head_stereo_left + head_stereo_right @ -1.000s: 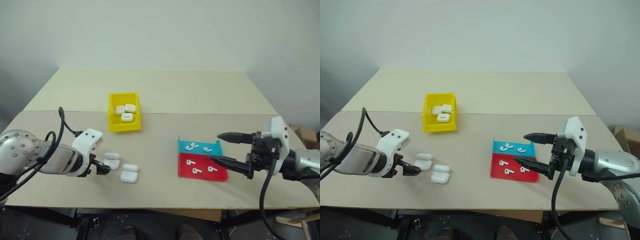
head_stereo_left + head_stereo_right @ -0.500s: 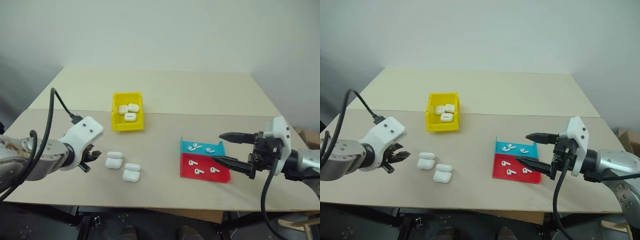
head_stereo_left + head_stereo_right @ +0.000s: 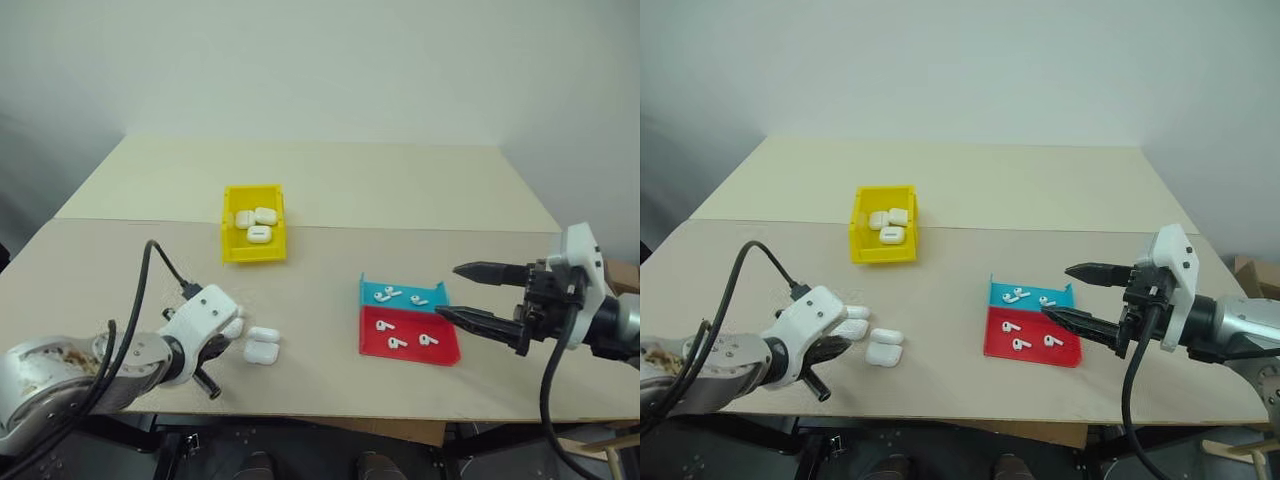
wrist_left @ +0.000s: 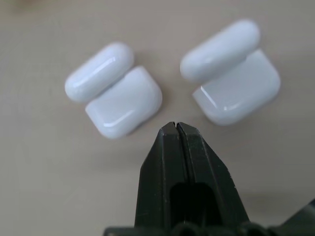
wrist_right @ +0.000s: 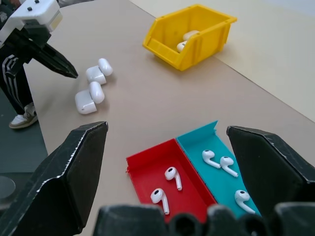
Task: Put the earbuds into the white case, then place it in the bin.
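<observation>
Left gripper [image 4: 175, 126] — fingers pressed tight together, nothing between them; the tip points down at the bare worktop [image 3: 330, 180] in the gap between two open cases, touching neither.

White case, nearer the edge [image 4: 235, 87] — lid swung back and lying flat behind the body. In the left wrist view it sits just beyond the fingertip and off to one side; its long axis, lid to body, runs slantwise across the line of the fingers.

Second white case [image 4: 124, 101] — same pose, lid open, just beyond the tip on the other side. From the head views both cases lie just beside the left gripper, on its inner side, toward the worktop's middle.

Right gripper [image 3: 478, 292] — fingers spread wide, empty, held level above the worktop just to the outer side of the trays.

Red tray [image 3: 448, 352] and teal tray [image 3: 372, 291] — touching, each carrying three earbuds [image 3: 388, 342], loose and stems at mixed angles.

Bin [image 3: 232, 250] — yellow, well beyond the left gripper toward the far side; three closed cases inside.

Judgement: the left arm is much the nearer to the open cases, the right to the earbuds. The clenched fingers would need to part and straddle a case's body across its short width before any lift.
</observation>
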### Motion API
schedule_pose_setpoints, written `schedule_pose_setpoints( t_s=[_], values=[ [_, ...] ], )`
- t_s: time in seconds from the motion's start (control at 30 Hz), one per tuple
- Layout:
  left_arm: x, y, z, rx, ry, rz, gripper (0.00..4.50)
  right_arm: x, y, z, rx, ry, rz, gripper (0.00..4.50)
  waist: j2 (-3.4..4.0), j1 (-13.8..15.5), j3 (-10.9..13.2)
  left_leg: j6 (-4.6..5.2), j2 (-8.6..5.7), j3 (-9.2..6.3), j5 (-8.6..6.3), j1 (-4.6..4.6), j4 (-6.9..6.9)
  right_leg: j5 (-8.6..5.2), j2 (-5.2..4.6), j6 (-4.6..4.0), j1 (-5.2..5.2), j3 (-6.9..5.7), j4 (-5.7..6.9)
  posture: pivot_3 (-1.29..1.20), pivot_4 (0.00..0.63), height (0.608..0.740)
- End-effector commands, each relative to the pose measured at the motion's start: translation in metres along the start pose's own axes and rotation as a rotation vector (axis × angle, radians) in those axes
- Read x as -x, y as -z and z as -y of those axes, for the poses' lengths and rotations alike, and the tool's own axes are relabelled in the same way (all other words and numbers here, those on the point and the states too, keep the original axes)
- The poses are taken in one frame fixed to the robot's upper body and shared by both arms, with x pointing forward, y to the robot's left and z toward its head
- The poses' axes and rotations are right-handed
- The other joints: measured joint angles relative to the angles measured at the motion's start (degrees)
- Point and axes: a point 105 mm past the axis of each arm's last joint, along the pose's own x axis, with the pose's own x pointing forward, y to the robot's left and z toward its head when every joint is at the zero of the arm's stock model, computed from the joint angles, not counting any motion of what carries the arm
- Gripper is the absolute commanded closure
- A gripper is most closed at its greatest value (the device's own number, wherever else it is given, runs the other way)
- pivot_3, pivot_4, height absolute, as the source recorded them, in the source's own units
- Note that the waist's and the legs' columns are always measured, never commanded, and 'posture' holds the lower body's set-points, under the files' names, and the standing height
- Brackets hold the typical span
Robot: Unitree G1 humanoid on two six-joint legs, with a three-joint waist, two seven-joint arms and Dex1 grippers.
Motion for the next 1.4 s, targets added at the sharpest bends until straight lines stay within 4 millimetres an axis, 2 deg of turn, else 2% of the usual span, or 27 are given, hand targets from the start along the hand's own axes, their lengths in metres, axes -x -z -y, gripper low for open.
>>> schedule_pose_setpoints(
  t_s=[0.03, 0.17, 0.3, 0.43, 0.73, 0.87, 1.1, 1.4],
  values=[
    [0.010, 0.001, -0.001, -0.017, -0.028, -0.010, 4.46, 0.006, -0.015, 0.000, 0.038, 0.009, 0.018, 0.00, 0.00, 0.00, 0.00, 0.00, 0.00, 0.00, 0.00, 0.00, 0.00, 0.00, 0.00, 0.00, 0.00, 0.00, 0.01, 0.00, 0.150, 0.740],
    [0.001, 0.005, -0.005, 0.005, -0.083, -0.023, 4.46, 0.006, -0.018, 0.000, 0.035, 0.002, 0.013, 0.00, 0.00, 0.00, 0.00, 0.00, 0.00, -0.01, 0.00, 0.04, 0.00, 0.00, 0.00, 0.00, 0.04, -0.01, 0.01, 0.00, 0.150, 0.740],
    [-0.013, 0.004, -0.020, 0.026, -0.207, -0.047, 4.46, 0.004, -0.020, 0.001, 0.036, -0.004, 0.014, 0.00, -0.03, 0.19, -0.01, 0.00, -0.01, -0.04, 0.00, 0.05, 0.04, 0.01, 0.01, 0.00, 0.11, -0.04, -0.02, 0.00, 0.150, 0.740],
    [-0.018, 0.003, -0.029, 0.032, -0.252, -0.079, 4.46, 0.006, -0.021, 0.000, 0.036, -0.005, 0.012, 0.00, -0.05, 0.18, -0.02, 0.00, -0.02, -0.05, 0.00, 0.03, 0.04, 0.01, 0.01, 0.01, 0.10, -0.03, -0.03, 0.00, 0.150, 0.740],
    [-0.028, 0.002, -0.031, 0.022, -0.254, -0.097, 4.46, 0.006, -0.022, 0.000, 0.046, 0.000, 0.006, 0.00, -0.06, -0.29, -0.03, 0.02, -0.03, -0.06, -0.01, 0.02, 0.03, 0.01, 0.01, 0.01, 0.08, -0.04, -0.02, 0.00, 0.150, 0.740],
    [-0.029, 0.000, -0.031, 0.012, -0.258, -0.089, 4.46, 0.006, -0.023, -0.001, 0.044, -0.001, 0.010, 0.00, -0.06, -0.35, -0.03, 0.02, -0.03, -0.06, -0.01, 0.02, 0.03, 0.01, 0.01, 0.01, 0.09, -0.03, -0.03, 0.00, 0.150, 0.740],
    [-0.032, -0.004, -0.057, -0.003, -0.351, -0.078, 4.46, 0.005, -0.023, -0.004, 0.042, -0.008, 0.015, 0.00, -0.06, -0.38, -0.03, 0.02, -0.03, -0.08, -0.01, 0.02, 0.03, 0.01, 0.01, 0.01, 0.08, -0.04, -0.02, 0.00, 0.150, 0.740],
    [-0.031, -0.009, -0.069, -0.036, -0.366, -0.052, 4.46, 0.006, -0.022, -0.006, 0.043, 0.001, 0.014, 0.00, -0.06, -0.42, -0.03, 0.03, -0.03, -0.08, -0.01, -0.05, 0.02, 0.01, 0.01, 0.02, 0.04, -0.04, -0.04, 0.00, 0.150, 0.740]
  ],
)
